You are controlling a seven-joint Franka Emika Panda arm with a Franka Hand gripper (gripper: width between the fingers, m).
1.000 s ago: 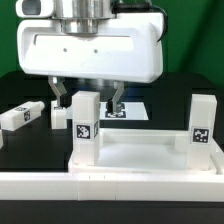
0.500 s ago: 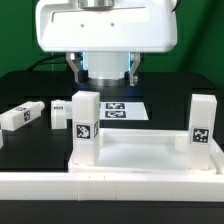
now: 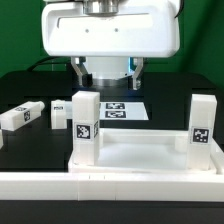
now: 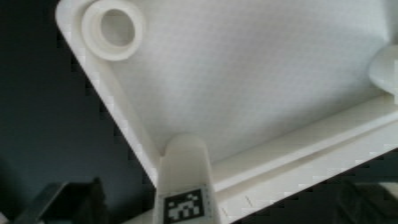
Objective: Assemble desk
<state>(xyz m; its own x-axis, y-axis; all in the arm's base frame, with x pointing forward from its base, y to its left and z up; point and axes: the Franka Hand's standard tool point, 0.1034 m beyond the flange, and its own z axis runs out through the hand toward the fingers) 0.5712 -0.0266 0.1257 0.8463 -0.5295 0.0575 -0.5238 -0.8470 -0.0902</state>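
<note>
Overhead, the claw (image 3: 106, 72) hangs empty and spread wide, while the desk top (image 3: 140, 152) bears one upright leg (image 3: 85, 122) and a second leg (image 3: 203, 125).

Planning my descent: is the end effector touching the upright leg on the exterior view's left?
Apart. In the exterior view the end effector hangs above the upright leg, with dark table showing between them.

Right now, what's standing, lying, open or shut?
End effector, open, holding nothing.
Desk top, lying flat, rim up.
Leg on exterior view's left, upright on desk top.
Leg on exterior view's right, upright on desk top.
Loose leg, lying on table.
Second loose leg, on table, partly hidden.
</note>
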